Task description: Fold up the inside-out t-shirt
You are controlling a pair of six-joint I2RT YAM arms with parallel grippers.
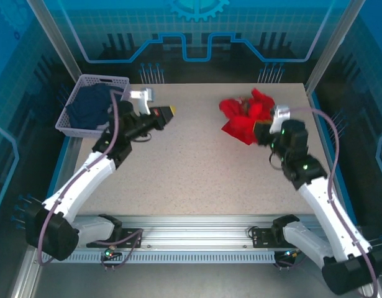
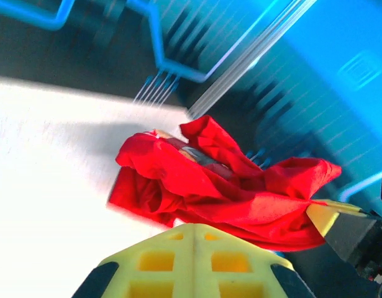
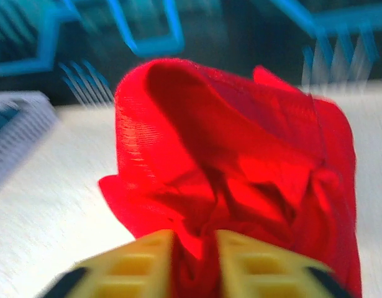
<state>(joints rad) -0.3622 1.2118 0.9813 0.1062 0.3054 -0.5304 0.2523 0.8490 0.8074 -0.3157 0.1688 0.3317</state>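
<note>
The inside-out t-shirt (image 1: 243, 117) is a crumpled bright red bunch held in the air by my right gripper, over the back right of the table. My right gripper (image 1: 261, 133) sits at the bunch's near right edge. In the right wrist view its yellow fingers (image 3: 131, 264) stand a little apart, with a fold of the red t-shirt (image 3: 228, 155) bunched between them. My left gripper (image 1: 170, 113) hovers left of centre, well away from the t-shirt, pointing toward it. The left wrist view has its yellow fingers (image 2: 159, 264) pressed together with nothing between them, and the t-shirt (image 2: 222, 183) beyond.
A lavender basket (image 1: 85, 81) stands at the back left corner with a dark navy garment (image 1: 91, 107) in it. The speckled table (image 1: 197, 171) is bare across its middle and front. Blue enclosure walls stand close behind and beside the table.
</note>
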